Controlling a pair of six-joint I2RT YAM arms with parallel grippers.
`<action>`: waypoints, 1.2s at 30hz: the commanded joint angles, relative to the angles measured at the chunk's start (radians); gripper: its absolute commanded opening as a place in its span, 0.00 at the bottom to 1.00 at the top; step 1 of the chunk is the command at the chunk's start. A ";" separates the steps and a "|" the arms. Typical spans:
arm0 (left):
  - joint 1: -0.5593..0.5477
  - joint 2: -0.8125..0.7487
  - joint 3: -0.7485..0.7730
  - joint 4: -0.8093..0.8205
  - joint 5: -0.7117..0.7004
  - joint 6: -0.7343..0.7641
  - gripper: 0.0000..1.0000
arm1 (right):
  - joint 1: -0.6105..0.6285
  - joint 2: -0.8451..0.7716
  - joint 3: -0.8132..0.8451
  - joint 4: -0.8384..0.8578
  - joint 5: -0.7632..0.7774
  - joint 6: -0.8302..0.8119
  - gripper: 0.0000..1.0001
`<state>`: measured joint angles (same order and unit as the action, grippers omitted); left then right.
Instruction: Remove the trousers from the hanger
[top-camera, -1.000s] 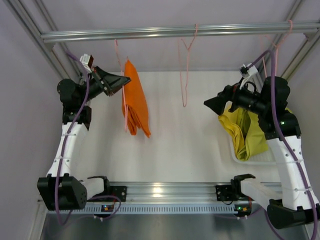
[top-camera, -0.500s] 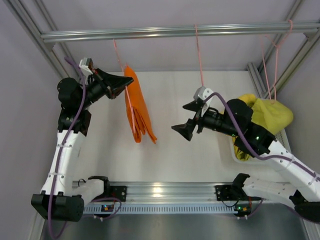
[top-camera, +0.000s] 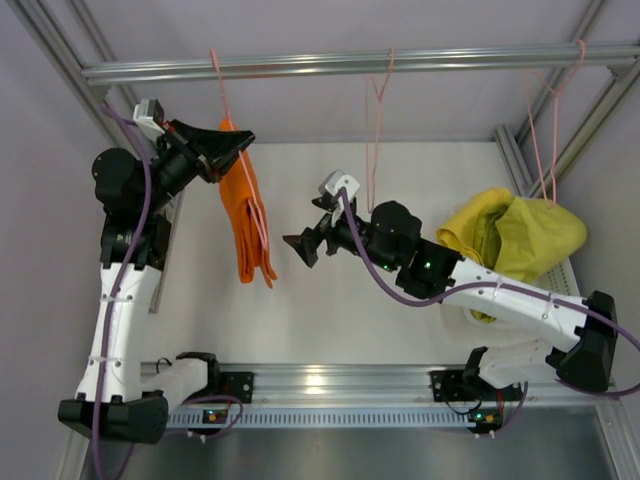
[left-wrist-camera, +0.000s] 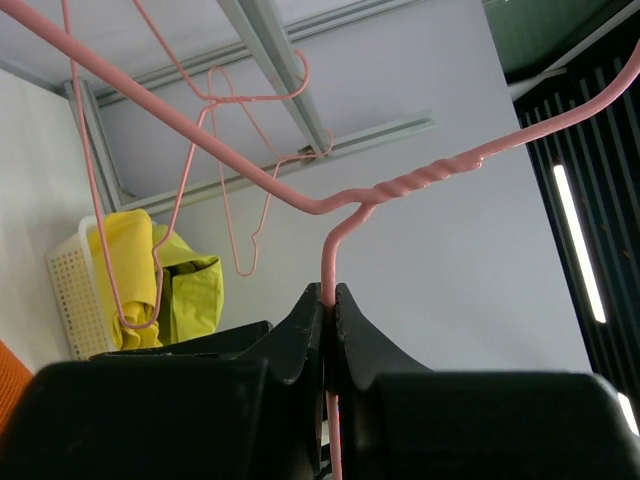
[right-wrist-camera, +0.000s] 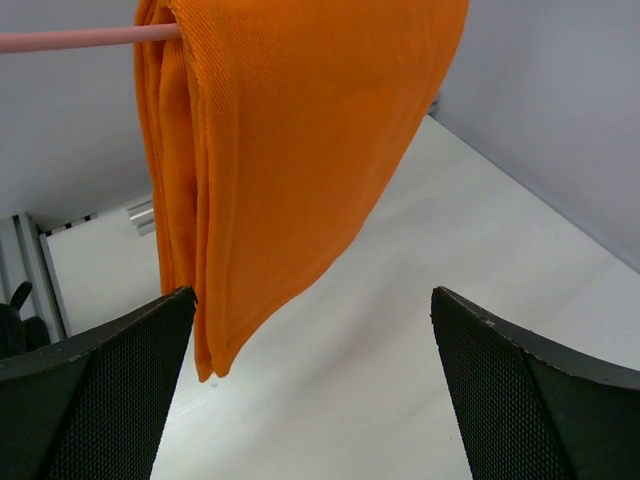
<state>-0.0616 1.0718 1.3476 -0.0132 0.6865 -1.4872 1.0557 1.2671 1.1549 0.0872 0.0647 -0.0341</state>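
Currently left gripper (left-wrist-camera: 328, 292) clamps the hanger (left-wrist-camera: 420, 180) at its neck — right gripper (top-camera: 298, 247), jaws spread and empty, faces the orange trousers (right-wrist-camera: 290, 130), hanging vertically just ahead.

White-linked arms (top-camera: 120, 310) with black joints (top-camera: 112, 178), purple cables (top-camera: 149, 195), small green lights (top-camera: 425, 266) and black mesh-textured gripper fingers (right-wrist-camera: 90, 400)

Bright, even, diffuse light — soft faint shadows; glare on the front rail (top-camera: 315, 380); orange trousers (right-wrist-camera: 300, 150) crisp.
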 joint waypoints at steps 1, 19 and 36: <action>0.002 -0.026 0.091 0.162 -0.028 -0.018 0.00 | 0.035 0.009 0.066 0.212 0.023 -0.007 0.99; -0.010 -0.001 0.147 0.159 -0.036 -0.021 0.00 | 0.041 0.126 0.169 0.304 -0.007 -0.036 1.00; -0.024 0.002 0.180 0.154 -0.036 -0.035 0.00 | 0.030 0.222 0.207 0.367 0.049 -0.049 0.96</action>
<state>-0.0761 1.1042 1.4590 -0.0292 0.6674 -1.5166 1.0714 1.4841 1.3113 0.3481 0.1349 -0.0868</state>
